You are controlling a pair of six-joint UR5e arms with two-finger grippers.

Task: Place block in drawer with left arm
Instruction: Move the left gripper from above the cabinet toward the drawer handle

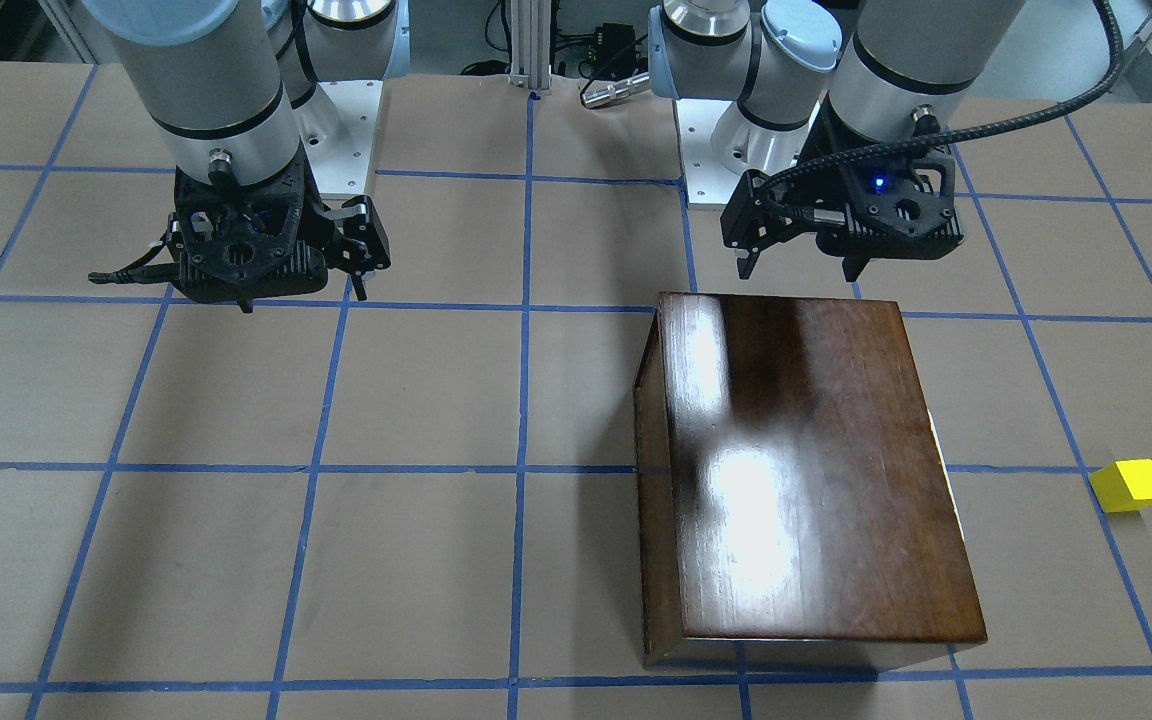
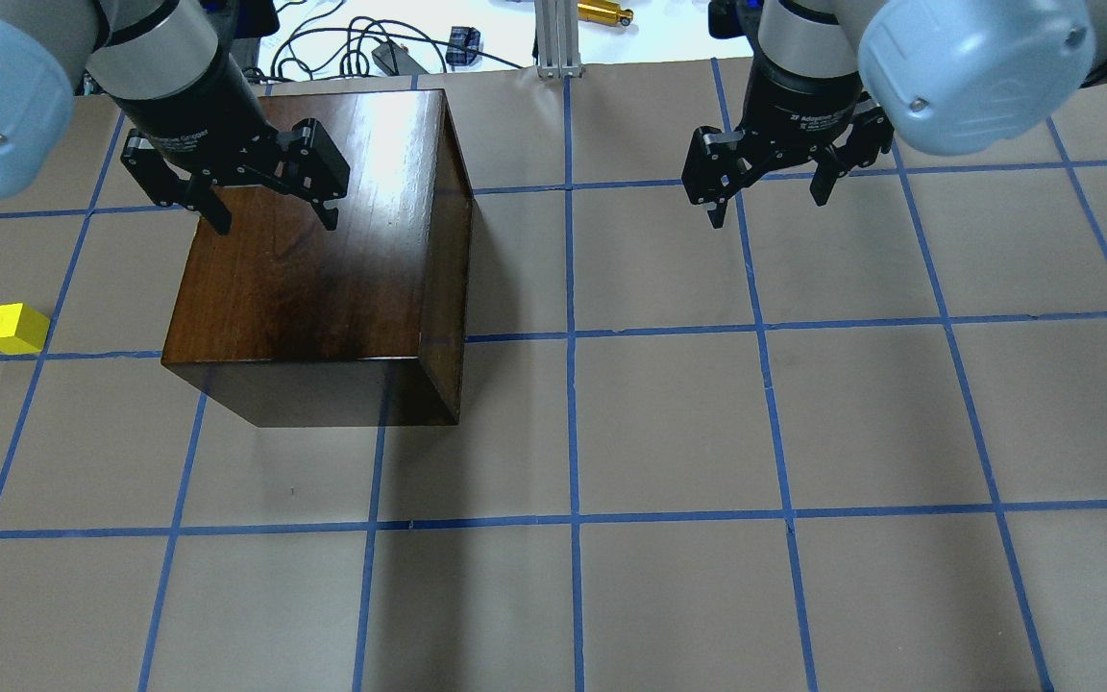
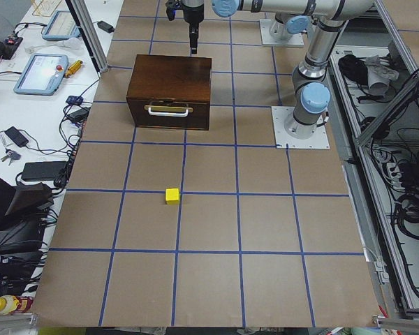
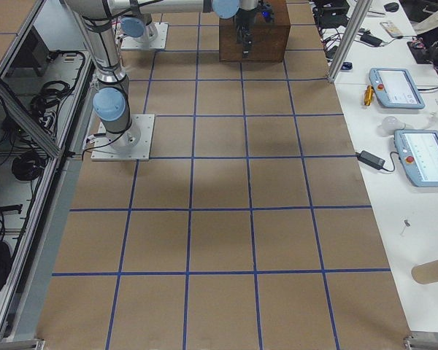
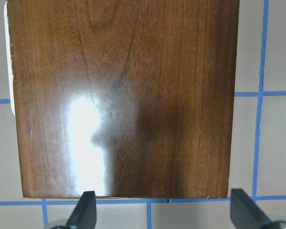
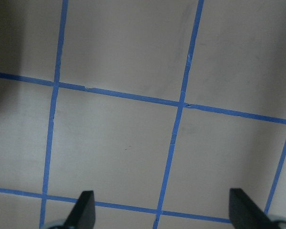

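Hovering the black two-finger left gripper [image 2: 275,216], released wide and empty, over the robot-side edge of the glossy dark-brown wooden cabinet [image 2: 323,279].
Showing the small bright yellow cube-like block [image 2: 12,328] lying on the brown paper-covered table [image 2: 669,432] gridded with blue tape, well apart from the cabinet on the side of its dark-fronted drawer [image 3: 167,118], sitting flush and shut behind a white handle [image 3: 168,109]; hanging the black right gripper [image 2: 767,202], likewise spread open and grasping nothing, above bare table well apart from both.
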